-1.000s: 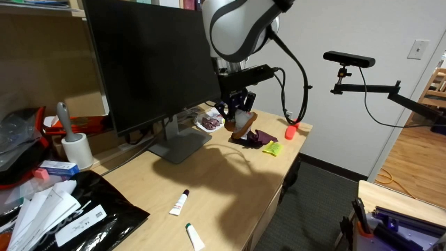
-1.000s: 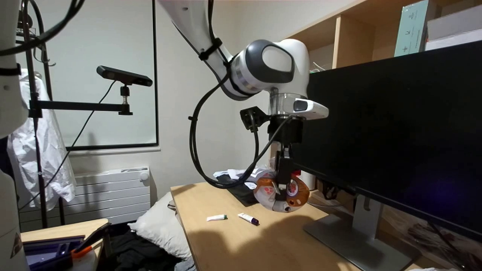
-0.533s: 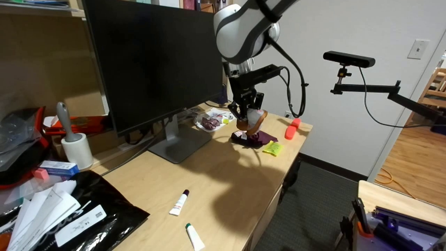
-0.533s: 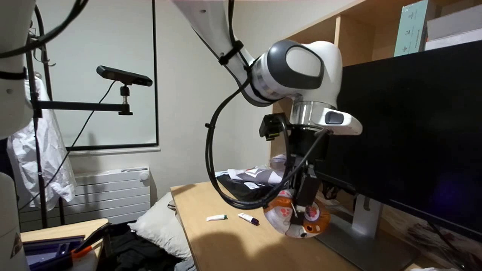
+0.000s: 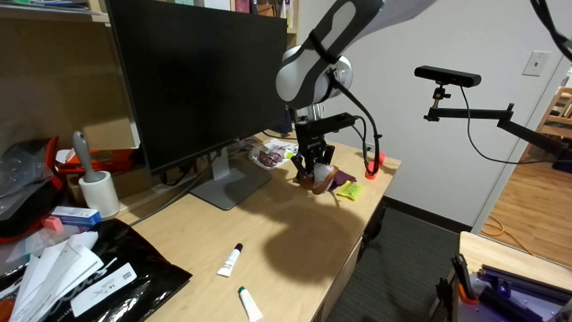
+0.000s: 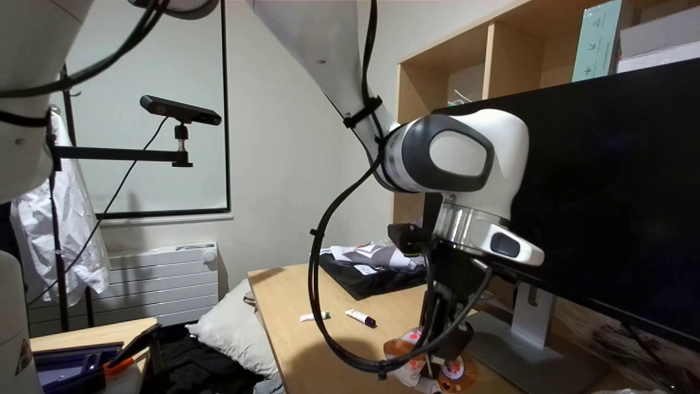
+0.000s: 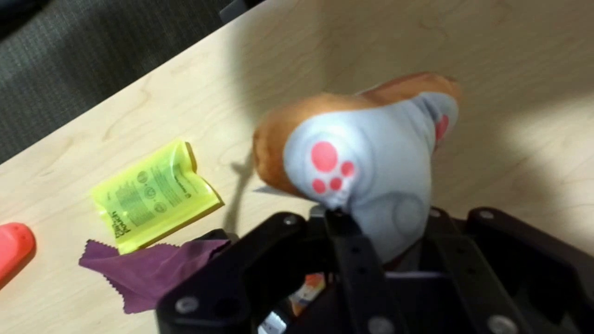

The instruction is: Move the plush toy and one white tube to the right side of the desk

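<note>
The plush toy is a round orange-brown and white animal with pink paw prints. It shows in both exterior views [image 5: 323, 179] [image 6: 465, 375] and in the wrist view [image 7: 394, 144]. My gripper [image 7: 383, 218] is shut on it, with a finger on each side, low over the desk [image 5: 277, 255] beside the monitor stand. I cannot tell whether the toy touches the wood. Two white tubes lie flat on the desk: a dark-capped tube [image 5: 229, 261] [image 6: 358, 316] and a green-capped tube [image 5: 249, 305] [image 6: 311, 317]. A cable partly covers the green-capped one in an exterior view.
A large monitor [image 5: 201, 80] stands close beside the arm. A maroon cloth [image 7: 148, 278], a yellow packet [image 7: 158, 195] and a red item [image 7: 14, 248] lie near the toy. A white tray [image 5: 268, 164] stands behind. A black bag [image 5: 152, 277] lies at the far end.
My gripper has carried the plush toy along the desk towards the maroon cloth and then lowered it closer to the wood. The tubes have not moved.
</note>
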Controlling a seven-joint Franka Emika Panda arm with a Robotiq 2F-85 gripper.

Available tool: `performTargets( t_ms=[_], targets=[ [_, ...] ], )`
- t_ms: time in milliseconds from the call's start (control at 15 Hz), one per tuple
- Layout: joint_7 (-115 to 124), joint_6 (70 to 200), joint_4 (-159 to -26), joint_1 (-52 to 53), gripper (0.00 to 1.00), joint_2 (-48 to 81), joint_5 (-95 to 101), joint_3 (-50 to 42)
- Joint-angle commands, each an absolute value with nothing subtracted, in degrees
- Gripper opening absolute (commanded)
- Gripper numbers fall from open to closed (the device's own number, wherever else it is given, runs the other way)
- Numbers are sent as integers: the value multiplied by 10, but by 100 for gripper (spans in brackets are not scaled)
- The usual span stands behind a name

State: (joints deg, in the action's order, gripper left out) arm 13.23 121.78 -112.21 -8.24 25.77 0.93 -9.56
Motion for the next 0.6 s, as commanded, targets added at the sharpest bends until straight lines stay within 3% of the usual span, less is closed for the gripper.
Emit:
performTargets(
  t_ms=[0, 333, 400, 533],
  targets=[
    [62, 1212, -1084, -111, 9, 295, -35, -82],
    [12, 1218, -1047, -131, 8, 322, -38, -84],
    [6, 1220, -1043, -134, 37, 325, -38, -84],
    [0, 1219, -1036, -138, 44, 328, -40, -82]
  ],
)
